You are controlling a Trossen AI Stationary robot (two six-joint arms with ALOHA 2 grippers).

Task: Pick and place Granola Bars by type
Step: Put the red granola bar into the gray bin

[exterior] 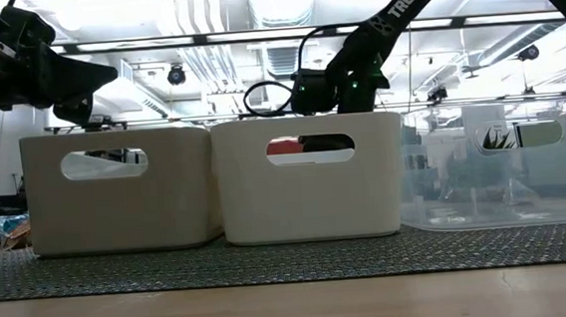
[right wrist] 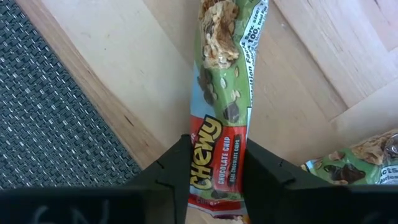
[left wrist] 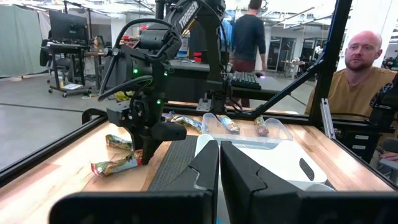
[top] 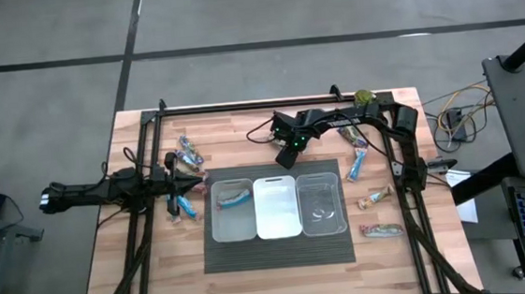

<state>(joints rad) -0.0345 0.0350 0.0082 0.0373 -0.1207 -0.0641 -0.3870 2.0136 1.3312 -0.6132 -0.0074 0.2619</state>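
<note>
from above, my right gripper (top: 287, 156) hangs over the bare wood just behind the dark mat (top: 280, 255), near the back edge of the white middle bin (top: 278, 230). my left gripper (top: 193, 182) sits just beside the left bin (top: 216, 228), which has one bar (top: 233, 196) lying in it. a blue bar (top: 187, 206) lies by my left fingers and a small cluster of bars (top: 189, 154) behind them. more loose bars (top: 376, 196) are scattered on the wood past the clear right bin (top: 343, 218). from table height the three bins fill the view and hide the bars behind them; my right arm (exterior: 356, 58) comes down behind the middle bin, my left arm (exterior: 16, 57) above the left one. from my left wrist, my left gripper (left wrist: 219, 163) has its fingers pressed almost together with nothing between them. across the bins my right arm reaches down beside two bars (left wrist: 115, 165) on the wood, and two people show beyond the table frame. from my right wrist, my right gripper (right wrist: 214, 155) has its fingers closed against both sides of a green chewy bar (right wrist: 227, 81) over the wood beside the mat. i cannot tell whether it is lifted. another bar (right wrist: 360, 158) lies near.
</note>
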